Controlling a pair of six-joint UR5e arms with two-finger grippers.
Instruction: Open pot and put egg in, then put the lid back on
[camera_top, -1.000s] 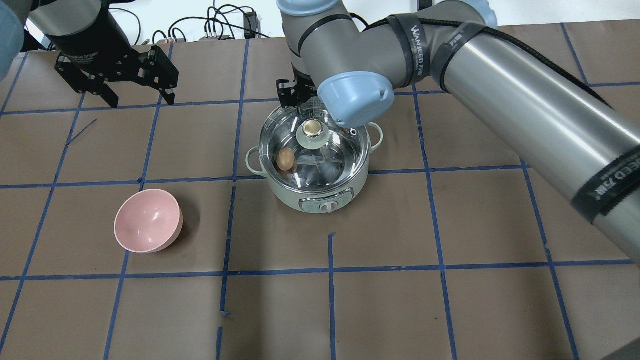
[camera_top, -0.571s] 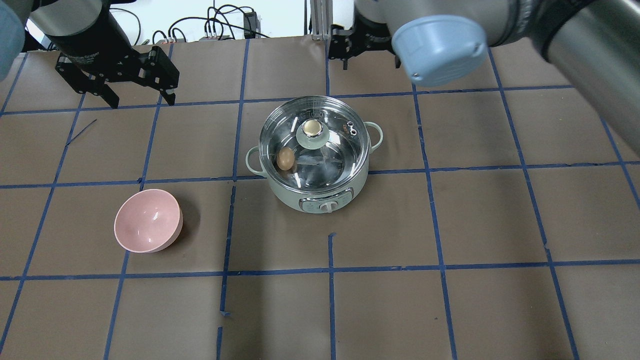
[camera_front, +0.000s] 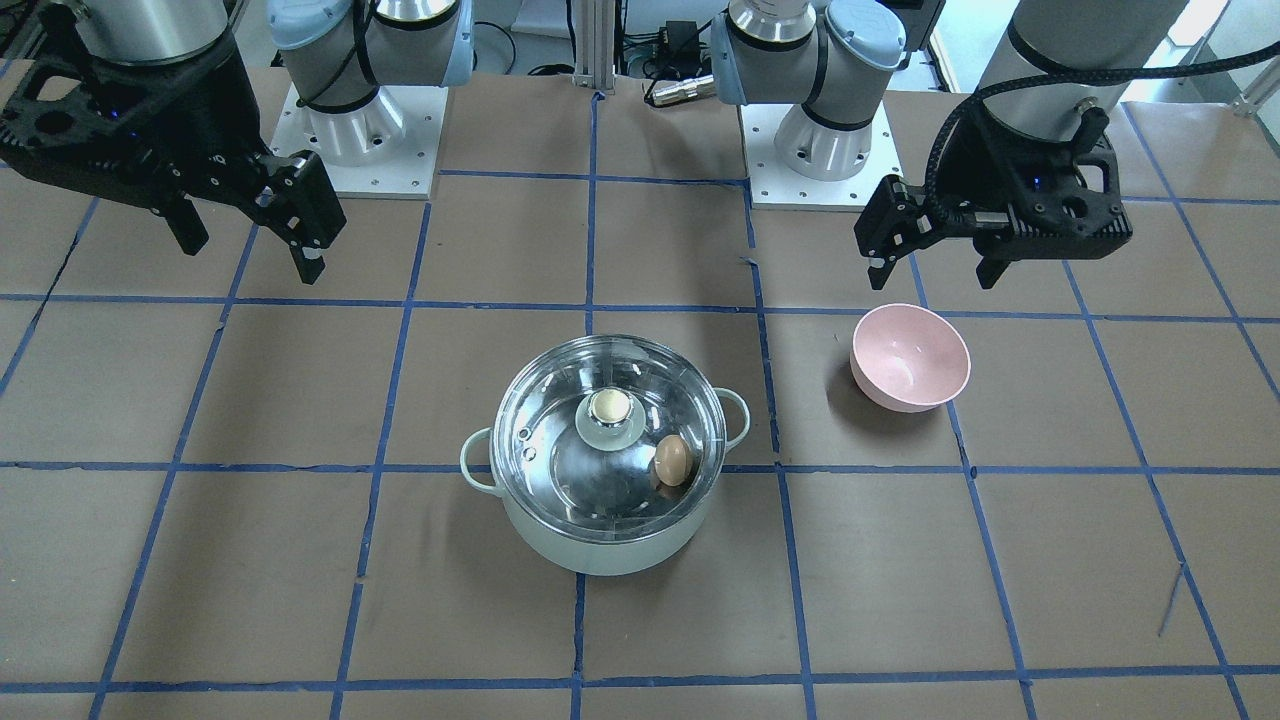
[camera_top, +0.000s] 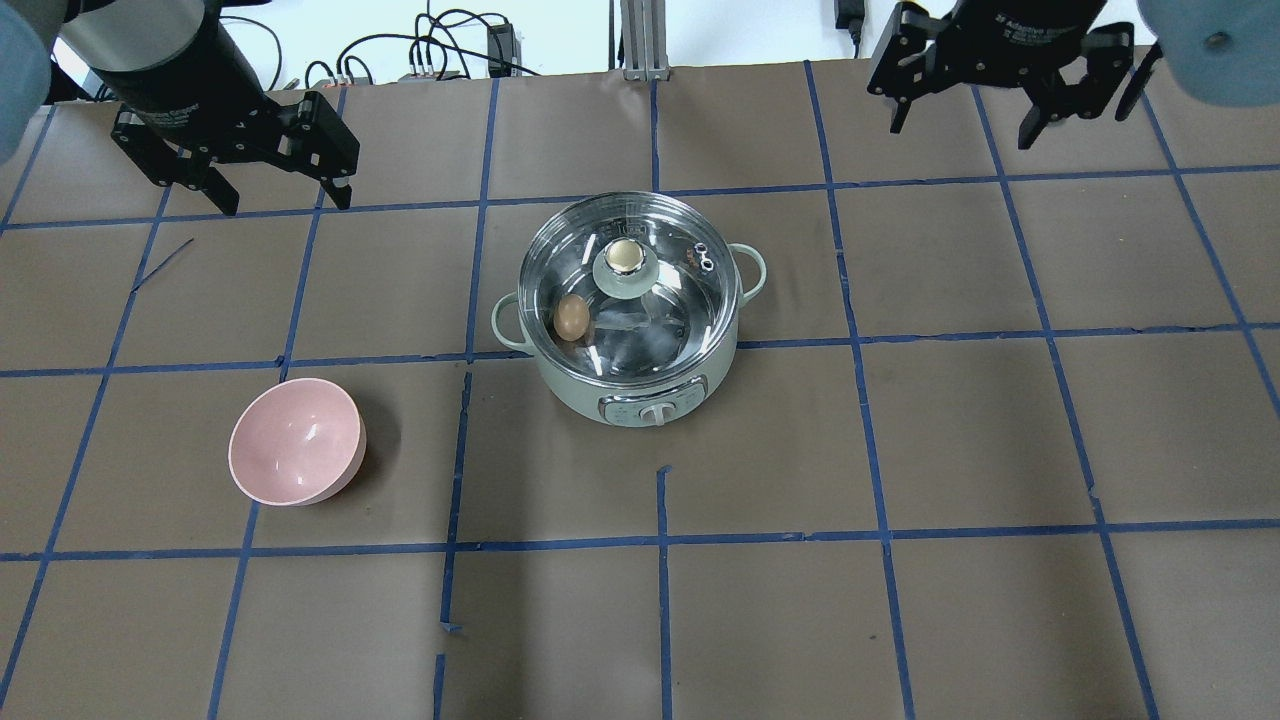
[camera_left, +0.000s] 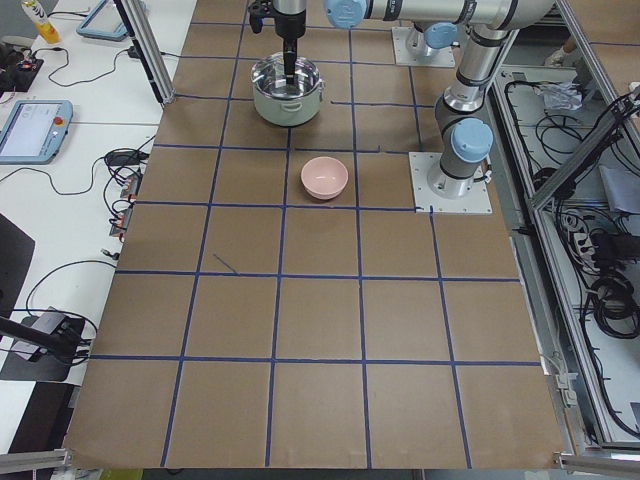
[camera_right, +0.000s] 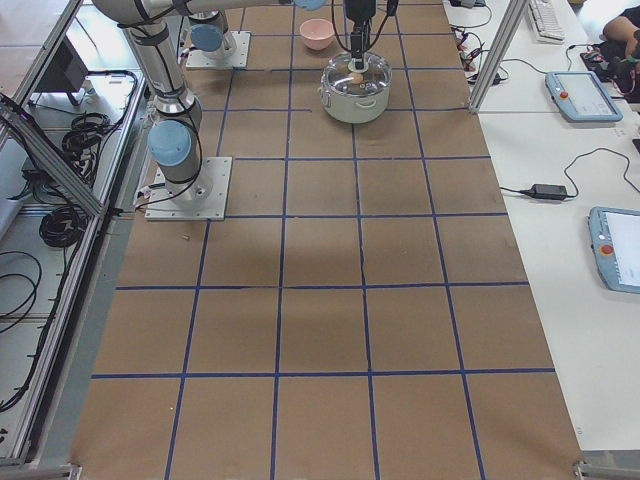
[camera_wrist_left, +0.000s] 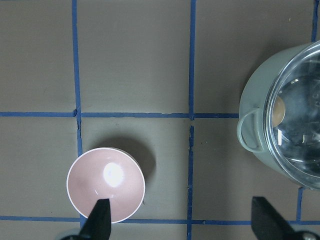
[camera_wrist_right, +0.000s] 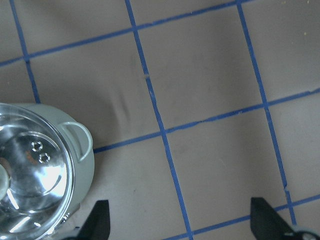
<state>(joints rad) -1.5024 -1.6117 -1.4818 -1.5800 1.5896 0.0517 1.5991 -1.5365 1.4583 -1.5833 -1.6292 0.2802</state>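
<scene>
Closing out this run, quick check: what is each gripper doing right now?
Left gripper: open, holding nothing.
Right gripper: open, holding nothing.

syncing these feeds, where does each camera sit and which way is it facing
Overhead: above the robot's side, looking down on the pot; left claw top left, right claw top right.
Front-facing: across the table, facing the robot; both bases show.
Exterior left: table end, looking along it; arms far off.
Exterior right: opposite end, likewise.
Left wrist: straight down on the pink bowl; fingertips at bottom.
Right wrist: down beside the pot; fingertips.
Both wrists catch the lid.
</scene>
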